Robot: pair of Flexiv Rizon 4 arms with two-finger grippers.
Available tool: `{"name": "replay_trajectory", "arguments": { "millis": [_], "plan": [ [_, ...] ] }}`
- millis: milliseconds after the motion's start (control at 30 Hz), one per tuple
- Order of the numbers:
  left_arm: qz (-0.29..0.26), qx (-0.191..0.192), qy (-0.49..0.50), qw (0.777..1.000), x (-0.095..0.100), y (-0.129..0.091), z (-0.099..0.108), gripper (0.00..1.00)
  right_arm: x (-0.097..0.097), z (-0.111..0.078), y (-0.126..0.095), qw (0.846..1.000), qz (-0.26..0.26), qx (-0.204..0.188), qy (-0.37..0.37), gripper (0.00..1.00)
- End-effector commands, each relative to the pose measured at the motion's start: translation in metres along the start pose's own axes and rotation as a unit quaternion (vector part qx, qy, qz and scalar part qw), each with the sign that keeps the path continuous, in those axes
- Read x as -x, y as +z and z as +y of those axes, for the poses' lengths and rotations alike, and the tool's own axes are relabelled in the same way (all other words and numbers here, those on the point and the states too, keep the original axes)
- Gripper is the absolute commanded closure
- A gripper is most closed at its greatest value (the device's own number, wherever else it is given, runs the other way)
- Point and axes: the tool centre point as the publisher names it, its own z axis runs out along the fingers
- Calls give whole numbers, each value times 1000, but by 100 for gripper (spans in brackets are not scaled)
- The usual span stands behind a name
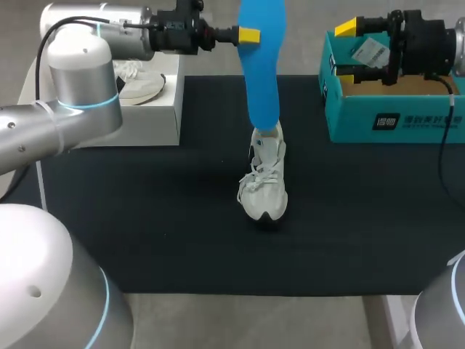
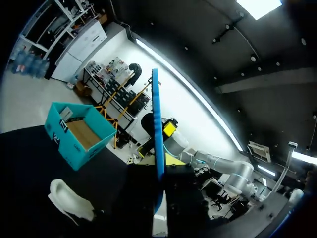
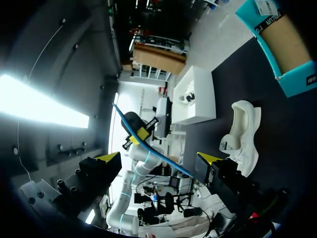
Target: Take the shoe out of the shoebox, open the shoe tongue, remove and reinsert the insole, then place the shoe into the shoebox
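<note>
Grips blue insole [image 1: 263,65] in closed left claw [image 1: 251,35], long axis 12-to-6, lower end above shoe [image 1: 265,182] at 6 o'clock; shows right claw [image 1: 347,49] open, farther off.

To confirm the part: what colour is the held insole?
The insole is bright blue; head view shows best.

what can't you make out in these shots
- Head view: the far finger of the left gripper is behind the blue insole.
- Head view: the opening of the white shoe is covered by the insole's lower end.
- Head view: the teal shoebox is cut off by the picture's edge, and the open right gripper covers part of its inside.
- Head view: the second shoe in the white box is partly hidden by the left arm.
</note>
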Motion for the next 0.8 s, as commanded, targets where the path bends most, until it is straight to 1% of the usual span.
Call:
{"name": "replay_trajectory", "arguments": {
  "millis": [33, 133, 167, 200, 267, 300, 333, 367, 400, 433, 500, 600, 667, 767, 800],
  "plan": [
    [-3, -26, 235, 972, -1, 1, 4, 100, 0, 0, 1, 1000, 0, 1, 1, 0],
    [-3, -26, 235, 972, -1, 1, 4, 100, 0, 0, 1, 1000, 0, 1, 1, 0],
    [12, 3, 320, 947, 3, 1, 6, 100, 0, 0, 1, 1000, 0, 1, 1, 0],
    [17, 3, 362, 932, 5, 2, 6, 100, 0, 0, 1, 1000, 0, 1, 1, 0],
    [20, 15, 471, 882, 11, 3, 4, 100, 0, 0, 1, 1000, 0, 1, 1, 0],
    [18, 9, 499, 866, 13, 3, 3, 100, 0, 0, 1, 1000, 0, 1, 1, 0],
    [17, 10, 541, 841, 15, 4, 1, 100, 0, 0, 1, 1000, 0, 1, 1, 0],
    [23, 23, 590, 807, 17, 3, 0, 100, 0, 0, 1, 1000, 0, 1, 1, 0],
    [29, 28, 626, 779, 18, 2, 0, 100, 0, 0, 1, 1000, 0, 1, 1, 0],
    [23, 26, 654, 756, 20, 1, -1, 100, 0, 0, 1, 1000, 0, 1, 1, 0],
    [24, 10, 699, 715, 18, 1, -6, 100, 0, 0, 1, 1000, 0, 1, 1, 0],
    [31, 6, 734, 678, 15, 1, -13, 100, 0, 0, 1, 1000, 0, 1, 1, 0],
    [47, 16, 755, 654, 14, 0, -18, 100, 0, 0, 1, 1000, 0, 1, 1, 0],
    [47, 22, 787, 615, 14, -4, -22, 100, 0, 0, 1, 1000, 0, 1, 1, 0],
    [43, 18, 797, 602, 14, -4, -22, 100, 0, 0, 1, 1000, 0, 1, 1, 0]
  ]
}}
